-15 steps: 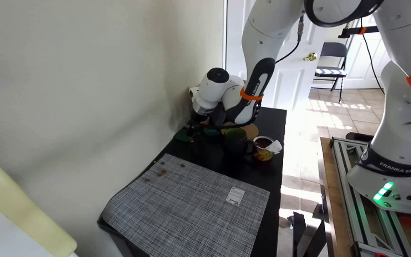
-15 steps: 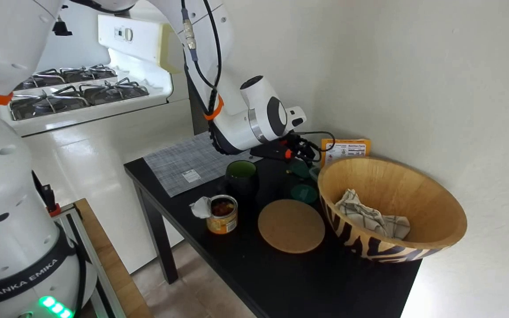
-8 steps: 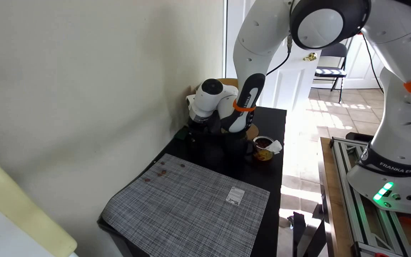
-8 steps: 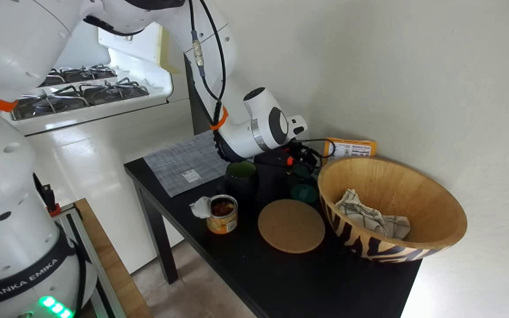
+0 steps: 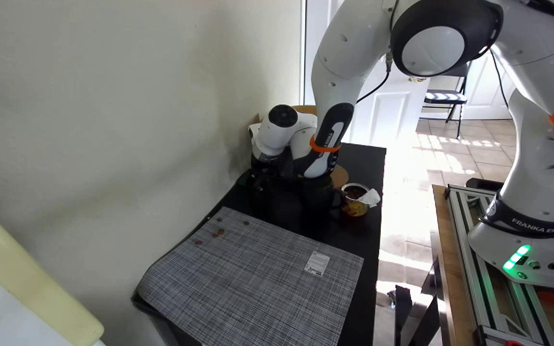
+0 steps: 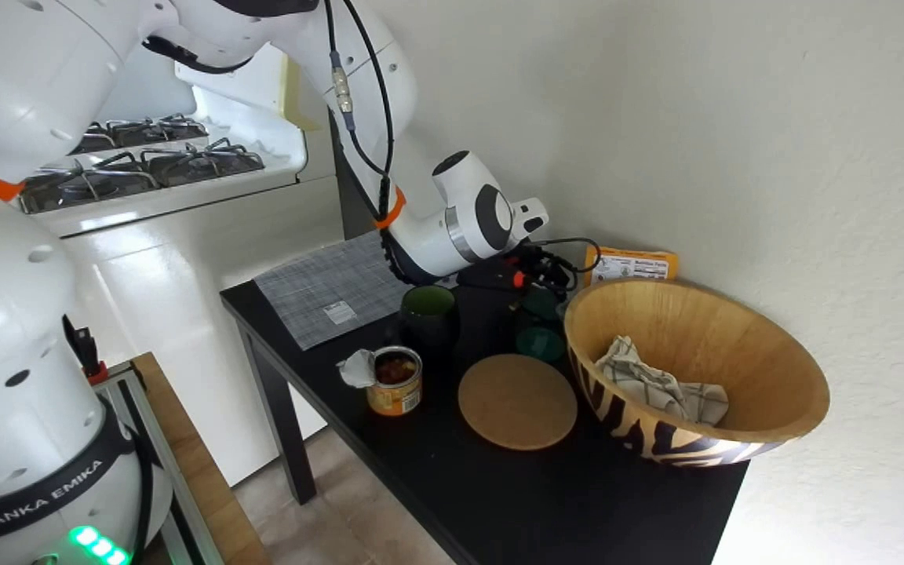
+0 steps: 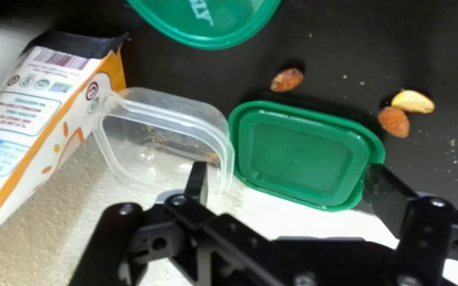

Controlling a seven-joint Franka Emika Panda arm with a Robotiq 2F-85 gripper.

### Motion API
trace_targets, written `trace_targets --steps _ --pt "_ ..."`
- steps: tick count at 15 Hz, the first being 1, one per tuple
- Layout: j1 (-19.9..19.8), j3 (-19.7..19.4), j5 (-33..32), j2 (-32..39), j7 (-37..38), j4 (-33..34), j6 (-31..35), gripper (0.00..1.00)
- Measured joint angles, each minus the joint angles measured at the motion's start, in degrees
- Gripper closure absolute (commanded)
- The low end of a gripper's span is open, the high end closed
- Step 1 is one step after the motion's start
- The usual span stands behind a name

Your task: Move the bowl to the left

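Green-lined dark bowl (image 6: 430, 320), mug-like, sits back toward my base (image 5: 541, 247) from my gripper (image 7: 286, 172). Jaws wide apart, nothing held.

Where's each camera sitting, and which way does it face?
In an exterior view: from the gray mat end, looking along the table, door beyond; robot arm and base show.
In an exterior view: from the opposite end, looking back, stove beyond; arm and base show.
Wrist view: on the arm's end, facing down at a green lid; open pincer shows.
Both exterior views share mat and can.
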Motion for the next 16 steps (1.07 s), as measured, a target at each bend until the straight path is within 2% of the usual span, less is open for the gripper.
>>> trace_targets --steps 2,4,8,10,11,16 --pt "0.63 -1.15 1.90 1.11 0.04 0.18 0.04 0.00" --pt "1.36 -1.81 9.94 2.14 -3.39 0.23 0.69 0.00" --pt "1.37 -0.28 23.29 3.97 -10.81 0.74 2.48 0.09" --pt "0.27 1.71 27.08 4.65 -13.73 1.50 2.86 0.33" --pt "-0.31 2.62 28.51 4.82 -14.91 1.97 3.07 0.33" --pt "-2.40 5.18 32.25 5.44 -18.86 3.80 3.73 0.70"
